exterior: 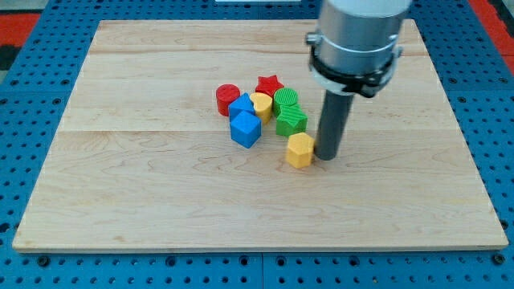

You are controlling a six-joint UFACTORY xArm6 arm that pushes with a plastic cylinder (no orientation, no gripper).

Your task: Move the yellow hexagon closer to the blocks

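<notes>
The yellow hexagon lies on the wooden board, just below and right of the cluster. My tip stands right beside the hexagon's right side, touching or nearly touching it. The cluster holds a red cylinder, a red star, a blue block, a blue cube, a small yellow block and two green blocks. A small gap separates the hexagon from the lower green block.
The arm's grey housing hangs over the board's upper right. A blue pegboard surface surrounds the board.
</notes>
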